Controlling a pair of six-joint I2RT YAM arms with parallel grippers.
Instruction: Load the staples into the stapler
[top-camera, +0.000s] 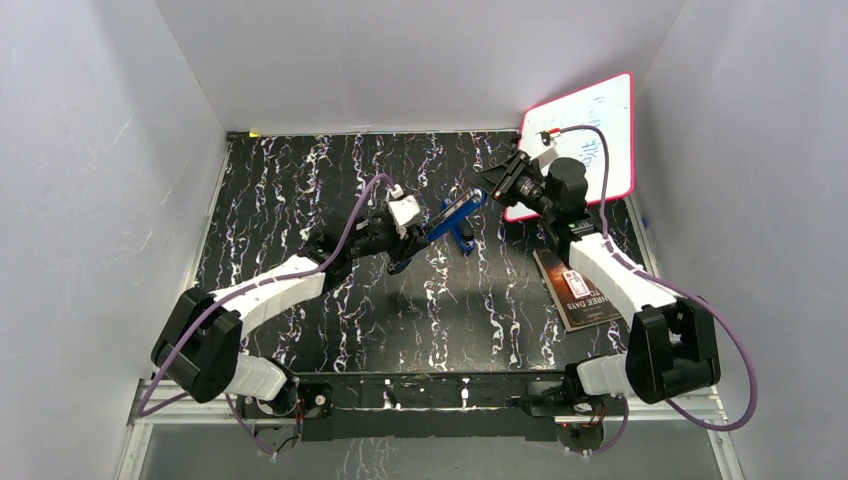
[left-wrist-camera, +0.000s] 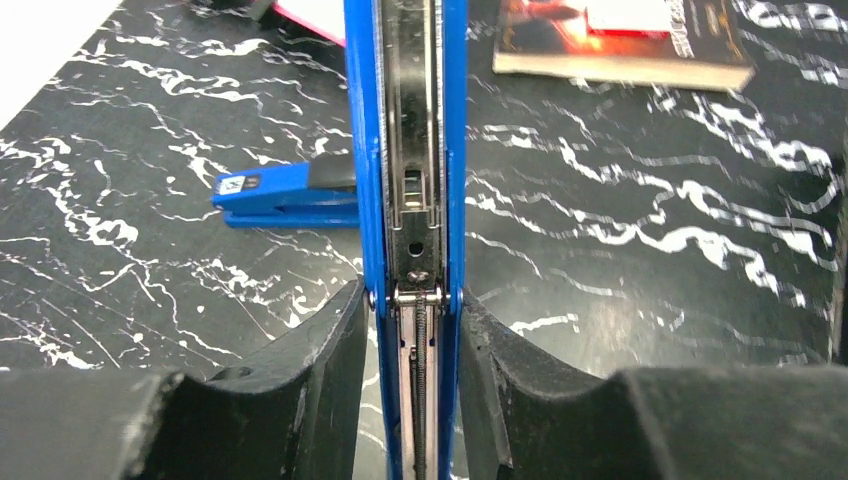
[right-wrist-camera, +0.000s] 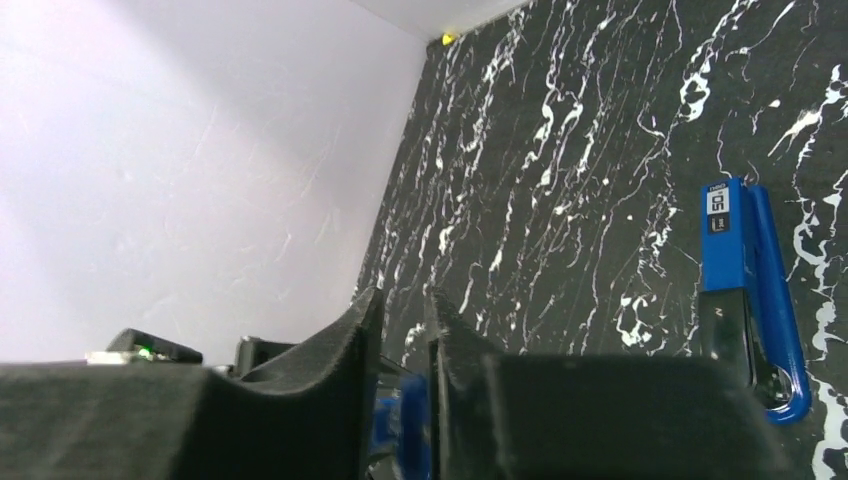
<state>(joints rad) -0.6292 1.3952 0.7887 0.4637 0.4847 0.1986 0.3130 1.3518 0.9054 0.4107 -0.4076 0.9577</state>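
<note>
Left gripper (left-wrist-camera: 412, 300): clamped on the open stapler (left-wrist-camera: 410, 150), raised off the table (left-wrist-camera: 650, 200), channel exposed.
Spare stapler (left-wrist-camera: 285, 195): flat on the table.
Right gripper (right-wrist-camera: 404, 300): near the stapler's far tip, jaws nearly together; grip unclear.
Staples: no strip discernible anywhere.
Risk: strip snagging on the channel rim and dropping; a push twisting the stapler in the clamp.
</note>
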